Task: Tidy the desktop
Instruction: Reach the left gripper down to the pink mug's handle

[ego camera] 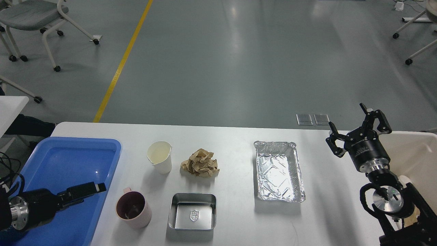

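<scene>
So here's my view on the tidy-up job. The table (239, 218) fills the lower half of the view and there are five loose things on it: a white paper cup (159, 157), a crumpled brown paper wad (200, 163) just beside it, a pink mug (133, 209) near my left side, a shallow steel tray (193, 216) in front of me, and an empty foil tray (278, 171) off to the right. The blue plastic tray (61, 164) sits at the left end, and a cream bin (418, 150) stands at the right edge.

My right pincer (351, 128) hangs above the table's right end, spread wide with nothing in it. My left pincer (92, 189) is out over the blue tray, pointing toward the mug. I'm seeing it edge-on and dark, so I honestly can't tell if it's open or closed.

Stuff I'm worried about:
- The foil tray looks flimsy, so a hard pinch on the rim could just fold it.
- The paper cup seems light and a bit dented at the lip, so a nudge from an arm could tip it into the wad.
- The mug is close to the blue tray's edge, so reaching in sideways might knock it over.
</scene>
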Robot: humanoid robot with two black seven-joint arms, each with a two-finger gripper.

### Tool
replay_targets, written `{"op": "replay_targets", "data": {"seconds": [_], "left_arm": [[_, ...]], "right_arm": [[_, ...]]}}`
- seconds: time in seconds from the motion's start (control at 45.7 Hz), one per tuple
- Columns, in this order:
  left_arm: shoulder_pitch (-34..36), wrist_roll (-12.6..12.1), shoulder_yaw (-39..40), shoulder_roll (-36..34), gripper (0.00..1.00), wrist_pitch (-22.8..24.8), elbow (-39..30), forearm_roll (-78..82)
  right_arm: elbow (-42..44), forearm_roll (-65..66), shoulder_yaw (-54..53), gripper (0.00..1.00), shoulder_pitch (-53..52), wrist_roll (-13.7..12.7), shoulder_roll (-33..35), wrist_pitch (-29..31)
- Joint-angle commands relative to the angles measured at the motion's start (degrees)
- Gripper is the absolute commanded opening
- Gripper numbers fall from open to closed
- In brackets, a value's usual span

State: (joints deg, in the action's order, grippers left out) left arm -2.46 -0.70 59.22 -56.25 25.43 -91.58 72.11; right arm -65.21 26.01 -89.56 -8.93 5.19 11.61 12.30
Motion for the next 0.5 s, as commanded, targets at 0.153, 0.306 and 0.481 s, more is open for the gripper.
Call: {"op": "replay_targets", "data": {"seconds": [0.153,0.306,0.481], "left_arm": [[0.0,0.6,-3.3,6.7,0.85,-2.9,2.3,5.9],[-0.2,0.6,-3.8,9.1,0.82,-3.0,3.4,6.6],[0.1,0.7,-5.7,10.8,0.79,-4.8,5.3,8.6]], "right_arm": [[0.0,0.0,0.1,1.00,0.1,0.1,-0.2,0.0],[-0.1,0.0,0.1,1.00,0.1,0.1,0.0,0.1],[-0.2,0.0,0.0,1.00,0.5,0.1,0.0,0.9]]}}
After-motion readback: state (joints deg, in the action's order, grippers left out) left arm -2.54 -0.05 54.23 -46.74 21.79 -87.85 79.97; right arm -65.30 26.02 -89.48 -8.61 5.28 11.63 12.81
